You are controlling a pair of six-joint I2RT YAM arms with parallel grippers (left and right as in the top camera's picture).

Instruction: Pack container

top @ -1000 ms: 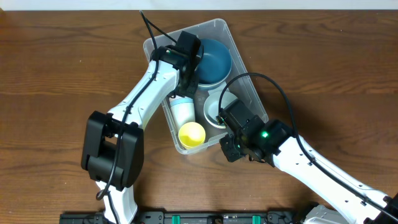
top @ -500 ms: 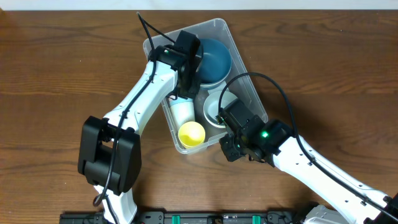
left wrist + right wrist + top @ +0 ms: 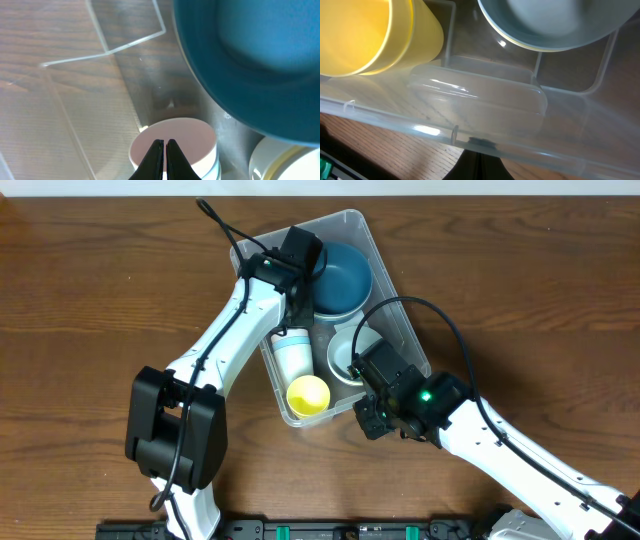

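Left pincer (image 3: 164,148) pinched shut, empty, over white cup (image 3: 187,136); right pincer (image 3: 477,164): I can't tell. Bin (image 3: 353,216) clear, rectangular: blue bowl (image 3: 347,275) at 12 o'clock, yellow cup (image 3: 308,395) at 6.

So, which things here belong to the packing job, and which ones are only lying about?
Job: bin; inside it blue bowl, white bowl, white cup, yellow cup; left hand, shut above the white cup; right hand, at the bin's rim.

Lying about: nothing loose that I can see, only the table and an arm cable.
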